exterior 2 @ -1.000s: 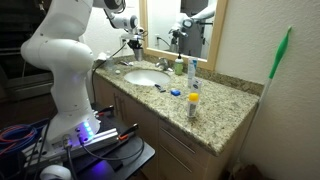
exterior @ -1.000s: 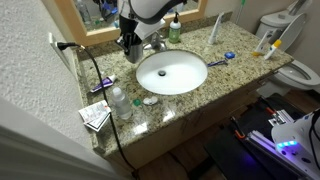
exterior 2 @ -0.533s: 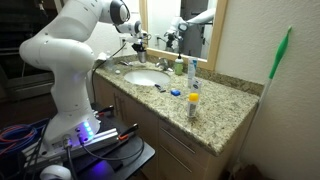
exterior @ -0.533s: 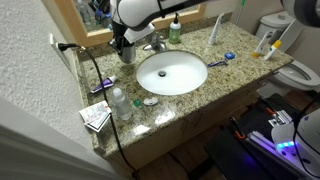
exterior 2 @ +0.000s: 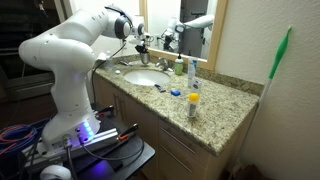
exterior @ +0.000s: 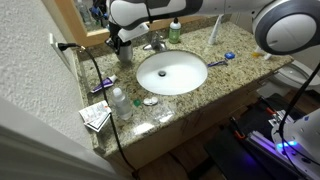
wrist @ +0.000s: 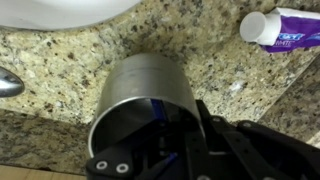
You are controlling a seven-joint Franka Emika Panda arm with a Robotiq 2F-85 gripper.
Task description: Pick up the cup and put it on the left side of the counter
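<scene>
In the wrist view the claw [wrist: 182,120] is nearest, closed on the cup [wrist: 140,88]. 1 dark finger lies against the outside of the cup's wall. The other seems to sit inside the mouth, though that part is dim. Compared with 1 s ago, claw and cup have shifted together along the back of the desk [wrist: 60,50], away from the chrome faucet [wrist: 8,82] and toward the end that meets the textured wall. The arm's big white joint [exterior: 290,25] now fills the upper corner of an exterior view.

The cup stands roughly upright, its long axis near vertical and its open mouth up toward the wrist camera. A blue toothbrush handle [wrist: 158,108] shows inside. Whether its base touches the stone I cannot tell.

Beyond the cup lies a white-capped tube [wrist: 285,25], flat on the desk with purple and blue print. Its lettering is only partly readable. The white sink rim [wrist: 60,8] curves along the far side.

In an exterior view the cup [exterior: 124,55] sits near the desk's back edge, between the faucet [exterior: 153,43] and the wall-side end.
</scene>
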